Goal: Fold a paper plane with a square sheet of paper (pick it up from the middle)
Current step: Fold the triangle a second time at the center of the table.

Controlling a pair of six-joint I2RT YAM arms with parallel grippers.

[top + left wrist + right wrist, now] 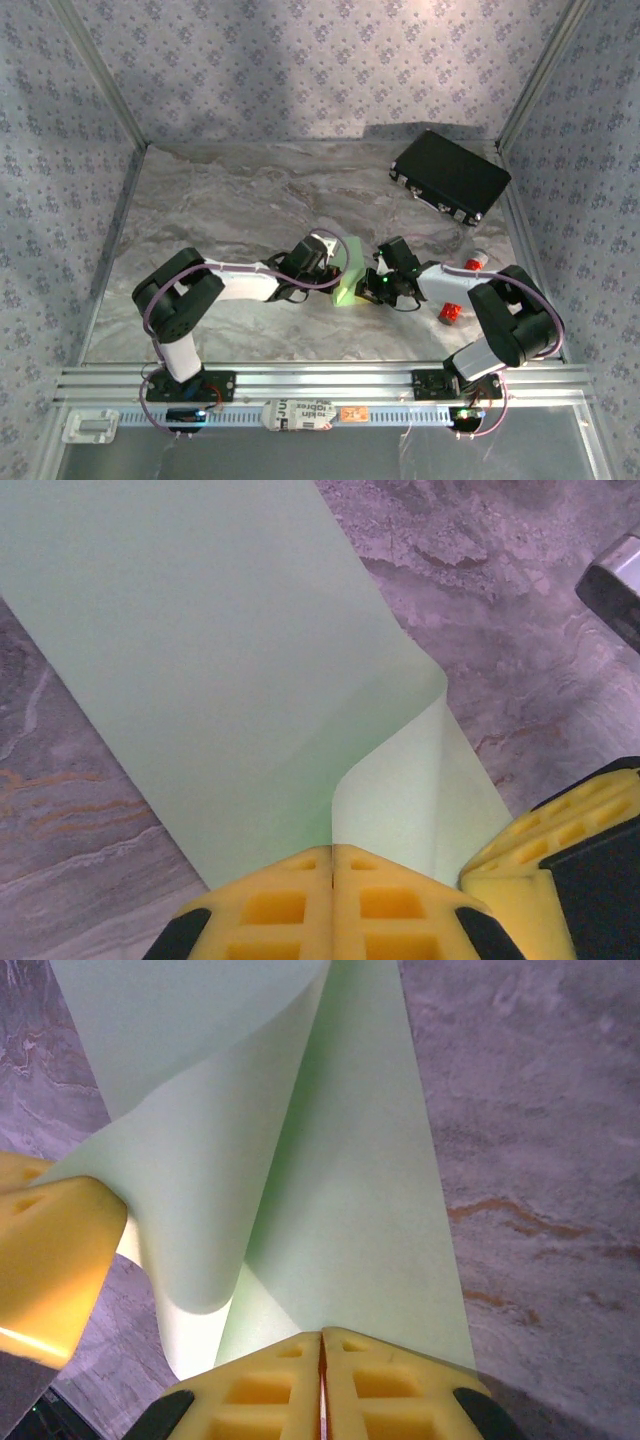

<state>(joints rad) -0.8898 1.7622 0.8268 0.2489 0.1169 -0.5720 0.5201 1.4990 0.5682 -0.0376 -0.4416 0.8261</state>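
Left end effector [333, 852] clamped on, right end effector [322, 1338] resting on thin, curled pale-green square sheet of paper [220, 660].

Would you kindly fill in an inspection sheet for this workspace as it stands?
Surface: marbled grey table.
Job's things: square sheet of paper, pale green, bent into a curl, no plane yet.
Clutter: black case far right; red cylinder beside the right arm.
Tools: left tool shut on the sheet, right tool slightly open on it.
Cables: lilac cables along both arms.
Surroundings: patterned walls; metal rail at near edge.
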